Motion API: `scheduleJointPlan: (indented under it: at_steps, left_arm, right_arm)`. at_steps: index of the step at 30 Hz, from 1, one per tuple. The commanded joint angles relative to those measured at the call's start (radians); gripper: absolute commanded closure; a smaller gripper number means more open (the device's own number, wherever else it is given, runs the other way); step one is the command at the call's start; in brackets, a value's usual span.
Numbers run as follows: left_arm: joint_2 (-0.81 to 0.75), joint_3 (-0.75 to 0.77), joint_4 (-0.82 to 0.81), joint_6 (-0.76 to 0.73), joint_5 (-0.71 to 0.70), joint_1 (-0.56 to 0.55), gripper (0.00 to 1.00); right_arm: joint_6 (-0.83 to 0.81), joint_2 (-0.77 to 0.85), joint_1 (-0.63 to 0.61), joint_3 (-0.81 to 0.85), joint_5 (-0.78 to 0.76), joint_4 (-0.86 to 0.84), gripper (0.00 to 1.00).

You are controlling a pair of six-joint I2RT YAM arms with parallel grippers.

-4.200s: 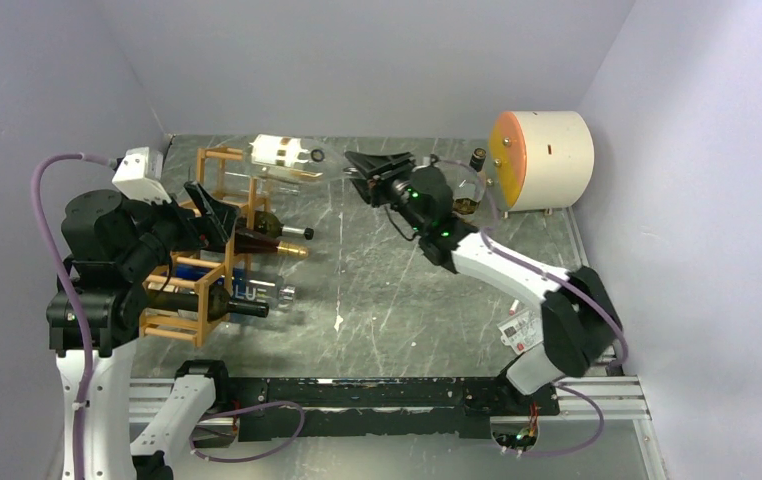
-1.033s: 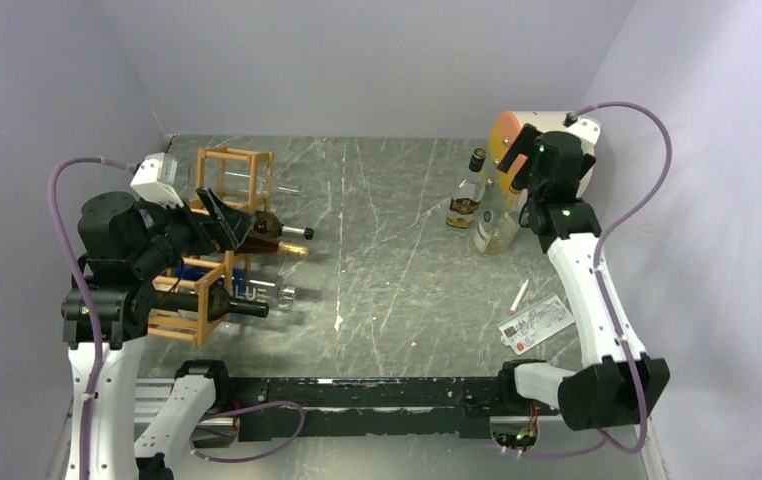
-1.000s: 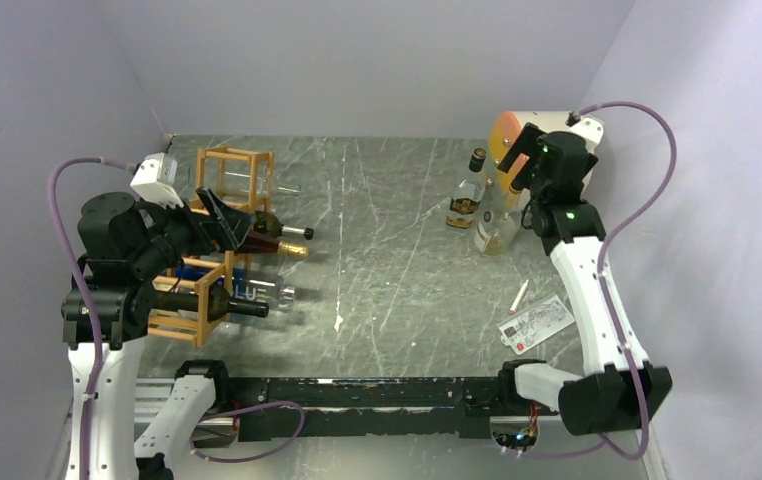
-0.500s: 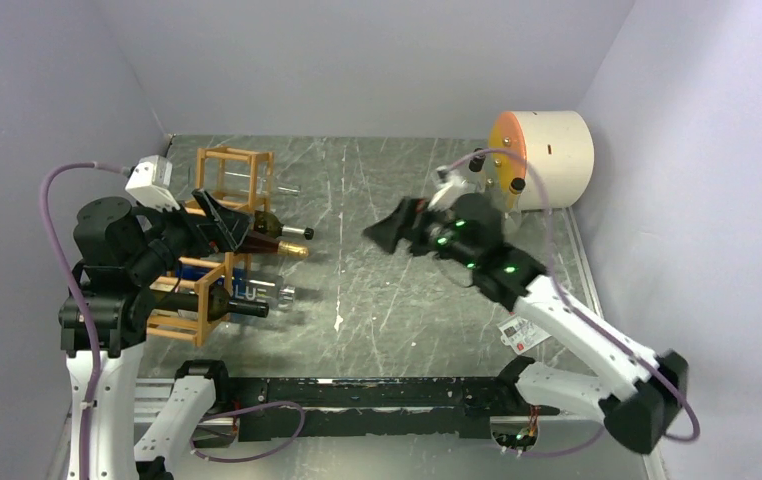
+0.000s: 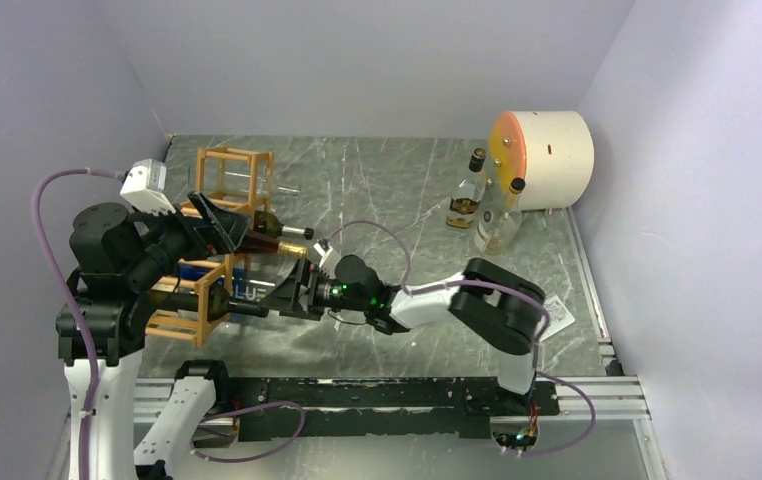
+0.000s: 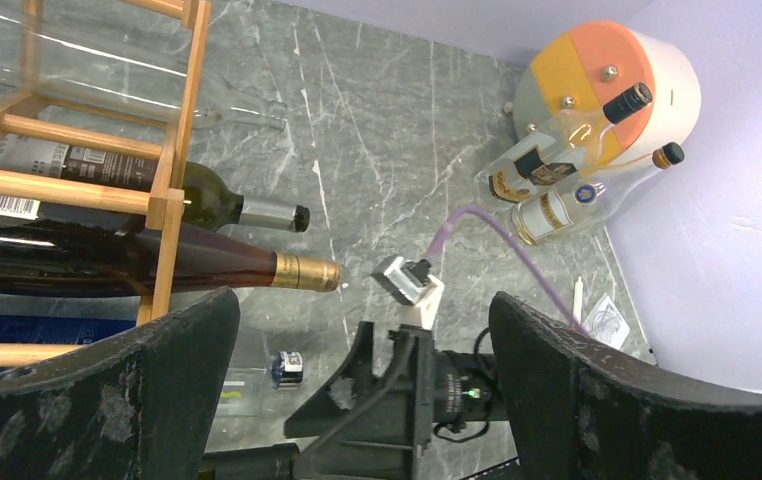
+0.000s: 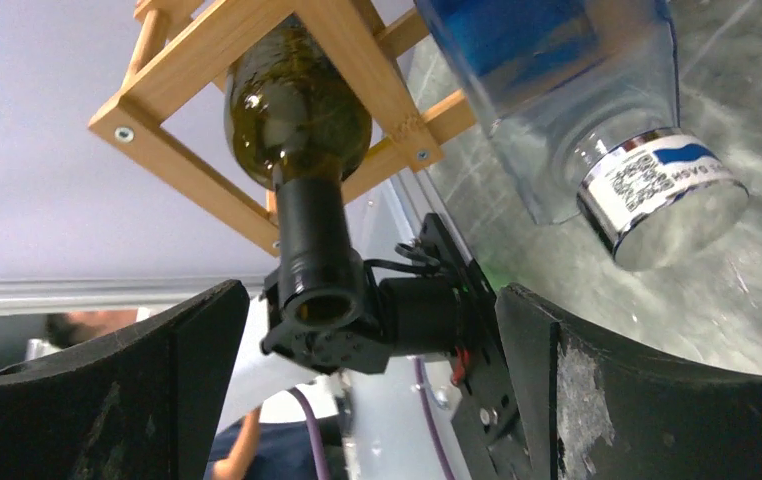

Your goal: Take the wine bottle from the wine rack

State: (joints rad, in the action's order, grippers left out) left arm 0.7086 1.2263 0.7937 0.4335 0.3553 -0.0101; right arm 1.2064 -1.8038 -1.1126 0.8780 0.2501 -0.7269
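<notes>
The wine rack [image 5: 219,172] stands at the left with several bottles lying in its cells. A dark green wine bottle [image 5: 185,296] lies in the nearest cell, its neck [image 7: 309,232] sticking out toward the table's middle. My right gripper [image 5: 279,300] hovers low over the table, open, one finger on each side of that neck; in the right wrist view the bottle mouth sits between my right gripper's [image 7: 367,300] fingertips without touching them. My left gripper [image 5: 225,226] hovers open above the rack and holds nothing; through my left gripper [image 6: 362,310] I see the right gripper below.
A brown bottle with gold foil [image 6: 257,268], a green bottle [image 6: 242,212] and a clear bottle [image 6: 147,85] fill other cells. A clear blue-labelled bottle [image 7: 597,120] lies beside the neck. A cream drum [image 5: 547,145] with two bottles [image 5: 467,195] stands back right.
The right arm has swung from the back right, beside the drum, across the table down to the rack's nearest bottle neck. The left arm has barely shifted.
</notes>
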Motion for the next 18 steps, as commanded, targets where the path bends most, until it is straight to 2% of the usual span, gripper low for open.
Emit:
scheduleJointPlan:
  at_steps: [1, 9, 15, 18]
  left_arm:
    - [-0.011, 0.025, -0.006, -0.007, -0.02, 0.01, 0.02]
    - [-0.009, 0.028, 0.006, -0.03, -0.026, 0.01, 0.02]
    - [-0.005, 0.045, 0.027, -0.041, -0.025, 0.01, 0.02]
    - [-0.017, 0.043, 0.022, -0.04, -0.041, 0.01, 0.02]
  right_arm:
    - [0.214, -0.12, -0.005, 0.032, 0.045, -0.417, 0.01]
    - [0.251, -0.263, -0.043, 0.154, 0.077, -0.438, 0.05]
    - [0.303, -0.332, -0.048, 0.206, 0.079, -0.486, 0.23]
    - [0.297, -0.34, -0.059, 0.228, 0.073, -0.457, 0.3]
